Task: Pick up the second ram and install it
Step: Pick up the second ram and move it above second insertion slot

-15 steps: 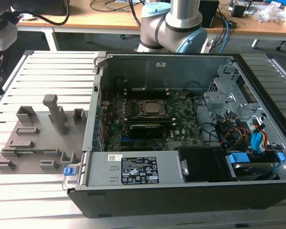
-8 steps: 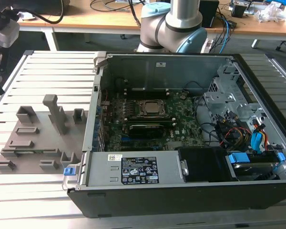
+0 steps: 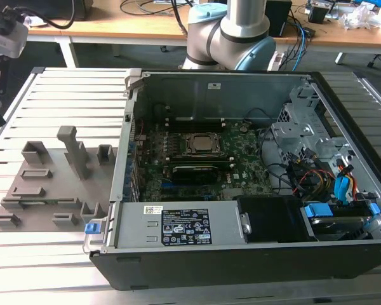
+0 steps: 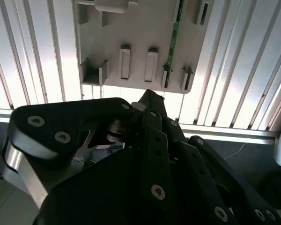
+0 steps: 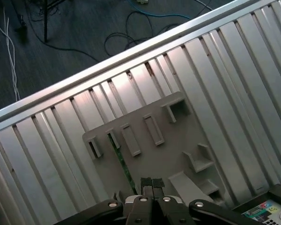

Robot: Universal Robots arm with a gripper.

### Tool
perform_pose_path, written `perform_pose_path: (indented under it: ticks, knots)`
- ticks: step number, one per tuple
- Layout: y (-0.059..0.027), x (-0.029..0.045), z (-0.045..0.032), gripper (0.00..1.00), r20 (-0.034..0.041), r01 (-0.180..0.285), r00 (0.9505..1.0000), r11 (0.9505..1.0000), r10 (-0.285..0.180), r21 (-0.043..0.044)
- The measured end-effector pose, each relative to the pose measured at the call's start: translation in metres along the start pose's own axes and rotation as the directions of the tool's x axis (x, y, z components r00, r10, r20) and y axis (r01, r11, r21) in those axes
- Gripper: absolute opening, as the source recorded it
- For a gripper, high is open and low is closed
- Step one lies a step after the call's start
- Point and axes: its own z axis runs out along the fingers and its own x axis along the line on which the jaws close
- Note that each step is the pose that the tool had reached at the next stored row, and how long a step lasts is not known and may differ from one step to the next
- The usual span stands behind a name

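Observation:
The second ram (image 5: 122,165) is a thin green stick standing on edge in a slot of the grey holder tray (image 5: 154,154). In the second wrist view the ram (image 4: 173,42) runs as a green strip along the tray (image 4: 131,28). My gripper (image 5: 151,182) hovers at the exterior view's left edge, well away from the ram and not touching it. Its two black fingertips are pressed together with nothing between them. The black linkage of the gripper (image 4: 150,98) points at the tray's edge.
The tray (image 3: 44,184) lies on a slatted aluminium table (image 3: 57,254), at the exterior view's left of an open computer case (image 3: 241,241). Inside the case are the green motherboard (image 3: 197,159) with its processor socket and cables at the right. The arm's base (image 3: 235,32) stands behind the case.

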Motion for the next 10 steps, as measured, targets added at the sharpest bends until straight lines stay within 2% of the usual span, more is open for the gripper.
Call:
perform_pose_path:
  ticks: [3,7,10]
  knots:
    - [0.0000,0.0000,0.0000,0.10,-0.0014,0.047,0.9989,0.9989,-0.047,-0.0012]
    - [0.0000,0.0000,0.0000,0.10,-0.0030,0.102,0.9948,0.9948,-0.102,-0.0027]
    - [0.0000,0.0000,0.0000,0.10,-0.0047,0.166,0.9862,0.9862,-0.166,-0.0045]
